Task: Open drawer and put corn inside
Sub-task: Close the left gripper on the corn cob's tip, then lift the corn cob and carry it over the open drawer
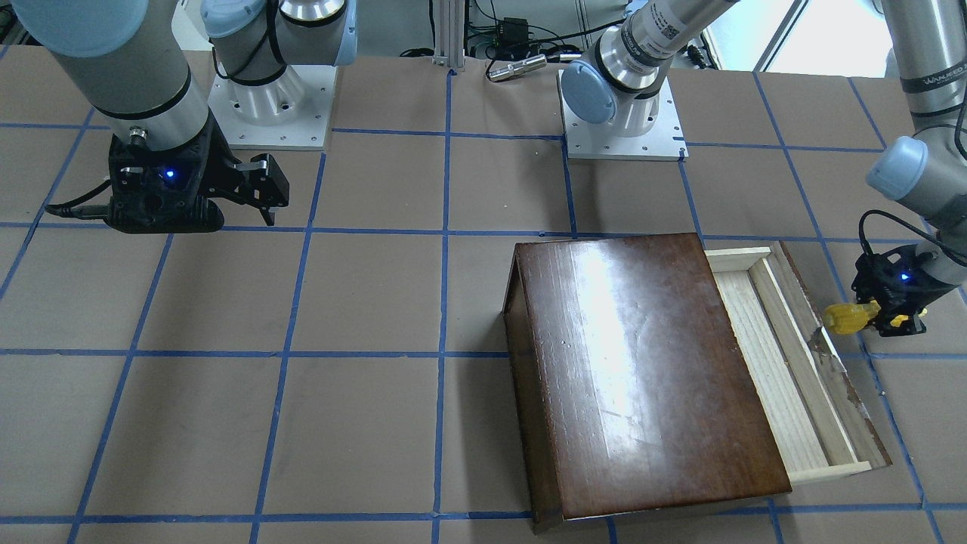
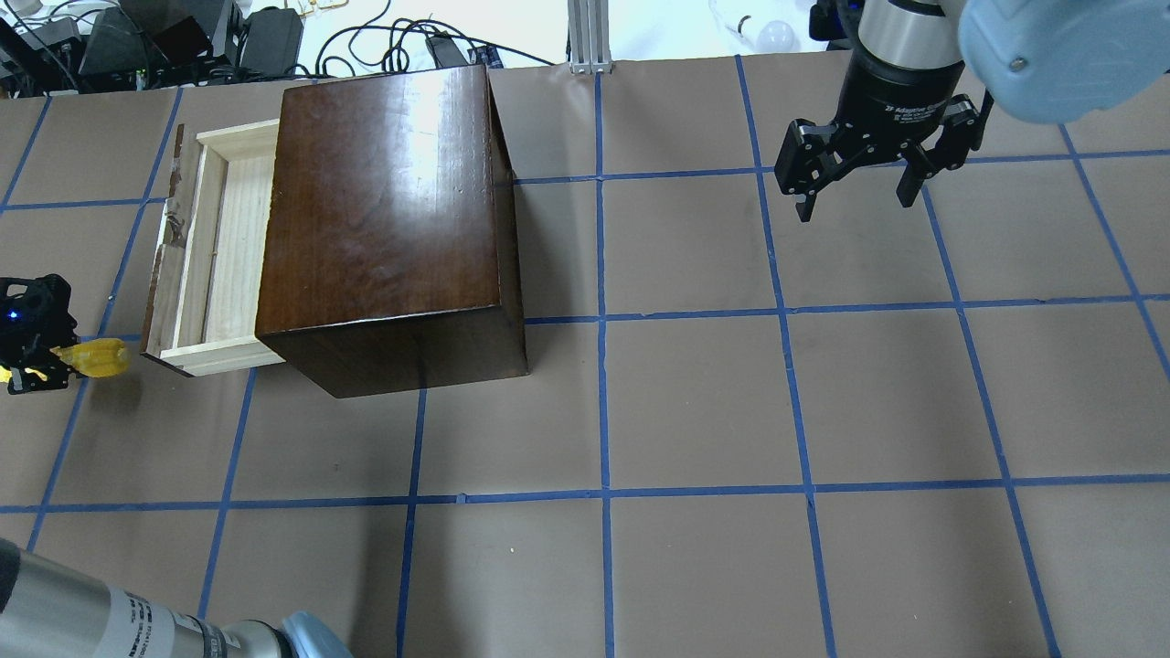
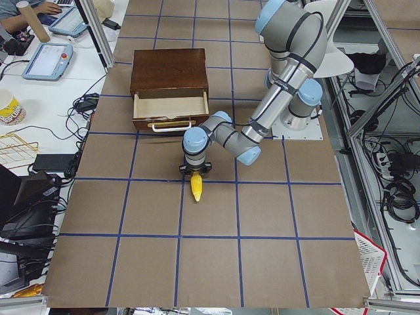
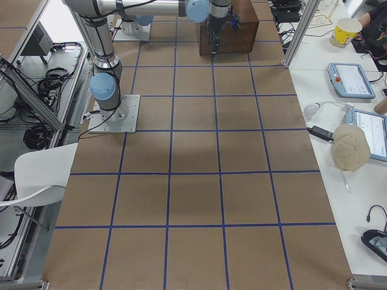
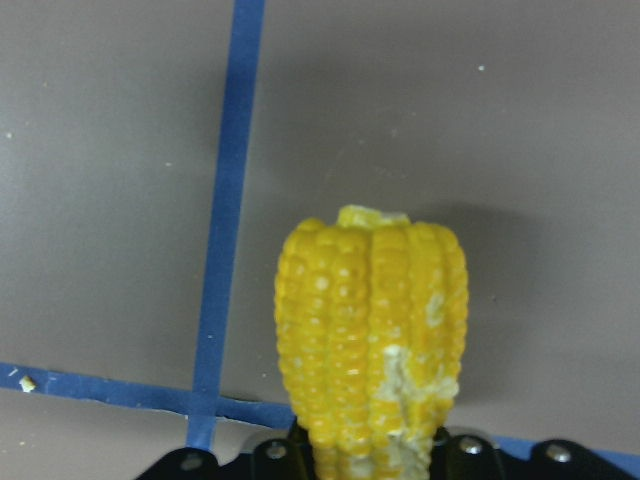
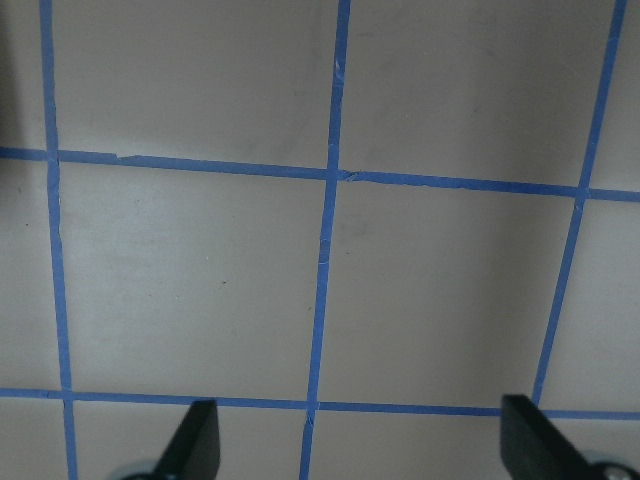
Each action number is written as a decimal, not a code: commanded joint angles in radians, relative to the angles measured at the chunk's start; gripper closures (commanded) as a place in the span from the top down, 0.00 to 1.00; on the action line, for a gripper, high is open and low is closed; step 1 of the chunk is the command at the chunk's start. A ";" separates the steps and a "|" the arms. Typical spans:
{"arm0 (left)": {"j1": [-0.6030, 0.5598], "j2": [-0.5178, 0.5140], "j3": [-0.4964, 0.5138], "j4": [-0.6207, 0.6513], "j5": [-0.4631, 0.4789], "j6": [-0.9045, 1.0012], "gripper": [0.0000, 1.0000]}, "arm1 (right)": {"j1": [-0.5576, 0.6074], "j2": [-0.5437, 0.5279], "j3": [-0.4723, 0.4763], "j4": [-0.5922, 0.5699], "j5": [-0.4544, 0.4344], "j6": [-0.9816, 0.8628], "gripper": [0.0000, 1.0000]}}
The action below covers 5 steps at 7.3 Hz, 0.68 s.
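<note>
The glossy dark-brown box (image 2: 384, 210) stands on the table, and its pale wood drawer (image 2: 215, 265) is pulled out and empty. My left gripper (image 2: 57, 358) is shut on the base of the yellow corn (image 2: 96, 358). It holds the corn above the table, just outside the drawer's dark front panel, near its end. The left wrist view shows the corn (image 5: 372, 330) with bare table beyond its tip. The front view shows the corn (image 1: 850, 316) beside the drawer (image 1: 778, 363). My right gripper (image 2: 855, 206) is open and empty, far from the box.
Brown paper with a blue tape grid (image 2: 603, 315) covers the table. The arm bases (image 1: 623, 113) stand at the robot's edge. Cables and gear (image 2: 183, 41) lie past the far edge behind the box. The right wrist view shows only taped paper under the right gripper (image 6: 365, 440).
</note>
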 commanded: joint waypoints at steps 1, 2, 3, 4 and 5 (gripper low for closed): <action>-0.009 0.057 0.028 -0.036 -0.001 -0.003 0.00 | 0.000 -0.001 0.000 -0.001 -0.001 0.000 1.00; -0.009 0.097 0.032 -0.105 -0.004 -0.016 0.00 | 0.000 -0.001 0.000 -0.001 0.000 0.000 1.00; -0.012 0.132 0.048 -0.117 0.015 -0.127 0.00 | 0.000 -0.001 0.000 -0.001 0.000 0.000 1.00; -0.047 0.157 0.079 -0.151 0.035 -0.213 0.00 | 0.001 0.000 0.000 0.001 0.000 0.000 1.00; -0.091 0.181 0.134 -0.223 0.037 -0.289 0.00 | 0.000 0.000 0.000 0.001 0.000 0.000 1.00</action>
